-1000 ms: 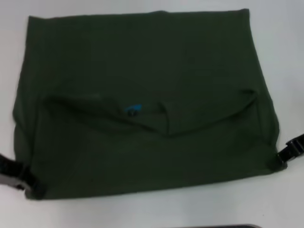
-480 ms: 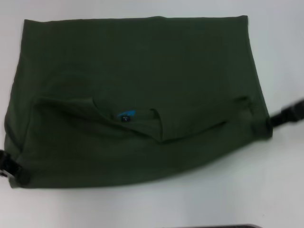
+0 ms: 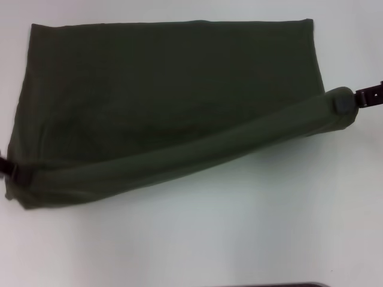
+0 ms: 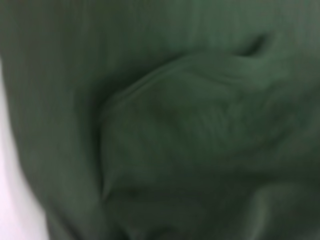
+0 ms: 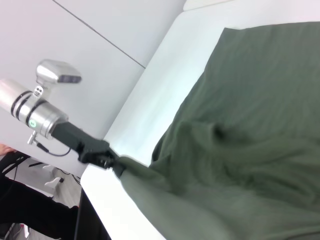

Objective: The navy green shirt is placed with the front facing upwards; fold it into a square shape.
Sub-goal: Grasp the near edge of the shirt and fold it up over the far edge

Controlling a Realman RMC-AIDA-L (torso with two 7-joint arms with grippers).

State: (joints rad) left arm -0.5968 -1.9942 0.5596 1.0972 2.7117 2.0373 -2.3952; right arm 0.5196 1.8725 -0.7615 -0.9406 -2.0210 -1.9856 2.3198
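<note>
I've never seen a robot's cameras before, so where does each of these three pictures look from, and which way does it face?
Head view: from the robot's head, down at the navy green shirt on the table; left gripper and right gripper at its ends.
Left wrist view: pressed close against shirt fabric; no arm visible.
Right wrist view: across the shirt toward the left gripper.
All three show the shirt.

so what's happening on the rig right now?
Both arms are mid-fold on the navy green shirt, which lies on the white table. The left tool grips the near left corner and the right tool grips the near right corner. Between them the near edge is raised in a rolled band that slants across the shirt, higher on the right. The far part lies flat. The fold is not yet laid down.
</note>
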